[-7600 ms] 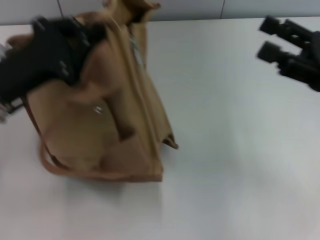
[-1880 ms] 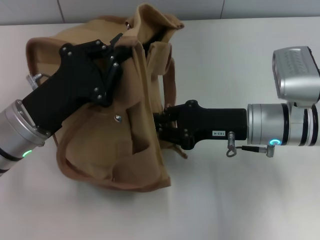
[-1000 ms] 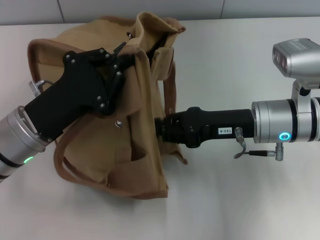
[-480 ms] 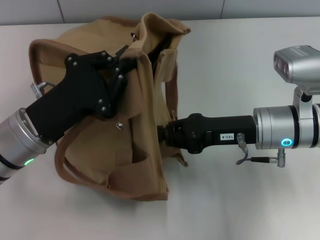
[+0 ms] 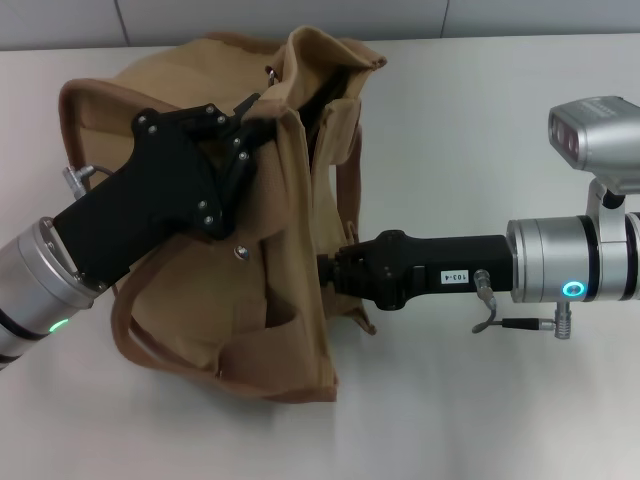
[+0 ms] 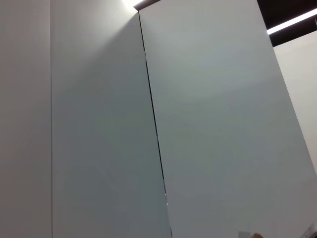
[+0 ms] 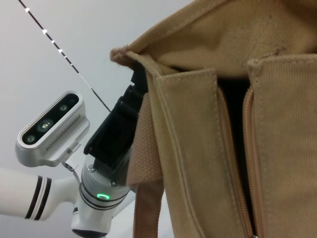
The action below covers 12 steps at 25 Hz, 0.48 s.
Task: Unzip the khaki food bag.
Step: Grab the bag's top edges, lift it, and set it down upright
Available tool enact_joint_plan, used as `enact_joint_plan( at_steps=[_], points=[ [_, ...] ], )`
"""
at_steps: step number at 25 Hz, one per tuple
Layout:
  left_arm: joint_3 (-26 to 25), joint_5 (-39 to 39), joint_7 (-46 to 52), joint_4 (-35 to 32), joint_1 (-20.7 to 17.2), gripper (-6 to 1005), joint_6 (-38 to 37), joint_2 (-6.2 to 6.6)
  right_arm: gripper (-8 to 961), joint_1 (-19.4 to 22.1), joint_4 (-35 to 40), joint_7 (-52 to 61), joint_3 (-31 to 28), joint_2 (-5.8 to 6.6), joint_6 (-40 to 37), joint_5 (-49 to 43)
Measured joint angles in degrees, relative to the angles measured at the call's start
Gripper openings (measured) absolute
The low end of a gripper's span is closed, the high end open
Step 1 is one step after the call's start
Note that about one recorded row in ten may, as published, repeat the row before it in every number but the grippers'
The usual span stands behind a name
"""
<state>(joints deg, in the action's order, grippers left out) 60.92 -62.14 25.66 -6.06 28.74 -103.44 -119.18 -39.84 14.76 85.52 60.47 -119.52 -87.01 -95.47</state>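
Observation:
The khaki food bag (image 5: 200, 290) lies slumped on the white table (image 5: 480, 140), with its silver snap (image 5: 241, 253) facing up. My left gripper (image 5: 258, 108) is shut on the fabric of the bag's top edge and holds it up. A dark gap (image 5: 325, 95) shows where the top zipper stands parted. My right gripper (image 5: 325, 272) reaches in from the right, its tip pressed against the bag's side edge and hidden by the fabric. The right wrist view shows the bag (image 7: 287, 74) close up, the parted zipper (image 7: 237, 129), and the left gripper (image 7: 119, 129) behind the fabric.
A webbing handle (image 5: 350, 190) hangs between the bag's top and my right gripper; another loops round the bag's left side (image 5: 120, 320). The wall runs along the table's far edge (image 5: 500, 20). The left wrist view shows only wall panels (image 6: 198, 124).
My right gripper has moved a long way down and across to the bag's side. The dark gap at the bag's top has widened a little. The left gripper keeps its hold.

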Motion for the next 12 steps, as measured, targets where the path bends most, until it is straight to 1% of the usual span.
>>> enact_joint_plan(
  at_steps=[7, 12],
  points=[
    [-0.8, 0.4, 0.0, -0.2, -0.9, 148, -0.9, 0.0, 24, 0.9, 0.0, -0.2, 0.0, -0.01, 0.3, -0.1],
    [-3.3, 0.5, 0.0, -0.5, -1.7, 150, -2.0, 0.0, 10, 2.5, 0.4, -0.4, 0.0, 0.11, 0.2, -0.6]
  ],
)
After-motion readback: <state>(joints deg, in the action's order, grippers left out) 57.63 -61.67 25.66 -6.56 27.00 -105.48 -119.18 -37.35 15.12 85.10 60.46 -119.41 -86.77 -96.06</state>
